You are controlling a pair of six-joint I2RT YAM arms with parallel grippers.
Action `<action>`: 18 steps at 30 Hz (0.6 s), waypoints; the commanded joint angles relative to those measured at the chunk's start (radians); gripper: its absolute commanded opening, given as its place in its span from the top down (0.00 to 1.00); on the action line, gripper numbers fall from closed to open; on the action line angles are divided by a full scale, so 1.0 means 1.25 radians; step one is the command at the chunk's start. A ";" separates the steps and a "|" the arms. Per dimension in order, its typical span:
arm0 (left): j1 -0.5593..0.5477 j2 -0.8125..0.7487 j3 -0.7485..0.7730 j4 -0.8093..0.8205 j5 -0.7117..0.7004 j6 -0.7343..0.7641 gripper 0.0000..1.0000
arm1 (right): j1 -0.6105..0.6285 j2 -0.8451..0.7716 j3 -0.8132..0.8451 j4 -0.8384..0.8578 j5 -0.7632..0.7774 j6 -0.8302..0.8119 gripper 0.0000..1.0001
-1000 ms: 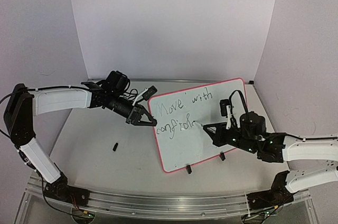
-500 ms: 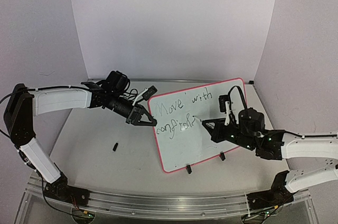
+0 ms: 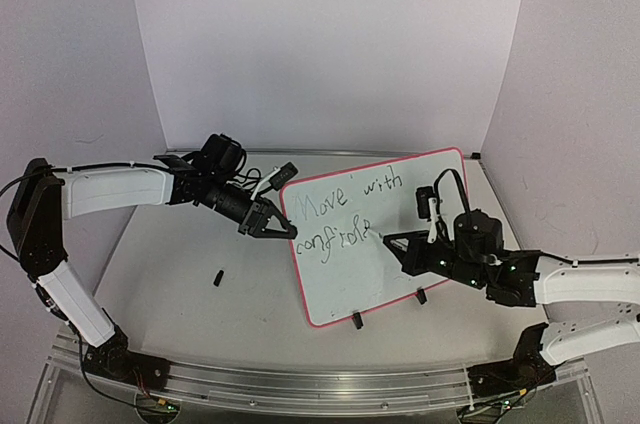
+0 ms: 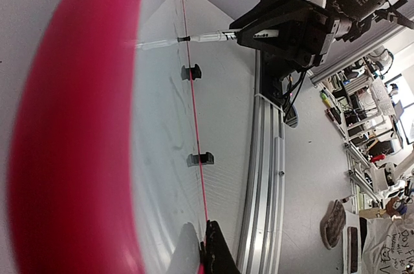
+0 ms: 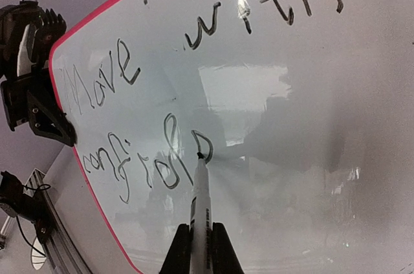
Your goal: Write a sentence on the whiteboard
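The right tool is clamped tight around a black marker. The marker's tip touches the whiteboard straight ahead of the tool, at the end of the sentence, whose lower row is hard to read. The left tool pinches the board's edge just in front of it, its fingers mostly cropped in its wrist view.

Glossy, smooth whiteboard

Pink-rimmed whiteboard propped on black feet; sentence black, two slanted rows.
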 commanded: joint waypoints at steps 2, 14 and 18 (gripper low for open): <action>-0.029 0.010 0.018 -0.052 -0.006 0.071 1.00 | -0.004 -0.011 -0.025 -0.050 -0.005 0.028 1.00; -0.031 0.011 0.018 -0.052 -0.007 0.070 1.00 | -0.003 -0.022 -0.021 -0.082 0.025 0.030 1.00; -0.031 0.009 0.018 -0.053 -0.008 0.071 1.00 | -0.004 -0.015 -0.010 -0.089 0.045 0.027 1.00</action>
